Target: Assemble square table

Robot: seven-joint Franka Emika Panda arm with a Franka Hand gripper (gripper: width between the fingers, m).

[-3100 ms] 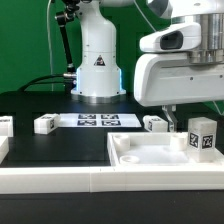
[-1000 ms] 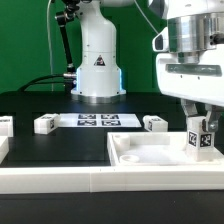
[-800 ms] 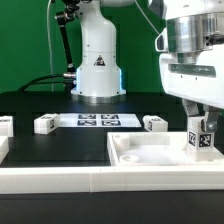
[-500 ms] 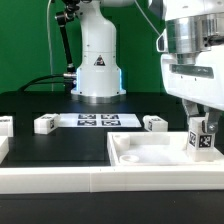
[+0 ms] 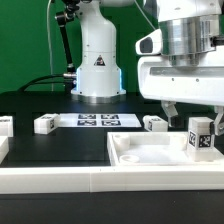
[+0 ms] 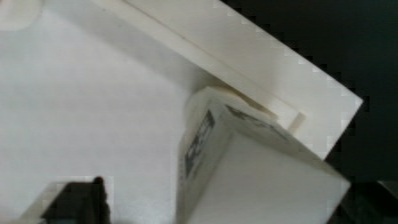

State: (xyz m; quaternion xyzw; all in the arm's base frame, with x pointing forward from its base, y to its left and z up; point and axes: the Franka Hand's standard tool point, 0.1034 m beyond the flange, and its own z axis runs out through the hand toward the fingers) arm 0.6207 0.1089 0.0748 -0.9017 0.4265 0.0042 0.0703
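- The gripper (image 5: 196, 110) is seen spread wide just above the leg (image 5: 201, 137); nothing is pinched.
- The leg is stood upright on the tabletop (image 5: 130, 152).

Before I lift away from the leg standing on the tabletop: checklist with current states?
1. The gripper open: ok, jaws stand wide.
2. The fingers off the standing leg: ok, a gap shows in the exterior view.
3. The standing leg upright on the tabletop: ok.
4. The standing leg fully seated in the tabletop: cannot tell, the joint is hidden.
5. A loose leg lies free beside the marker board: ok.
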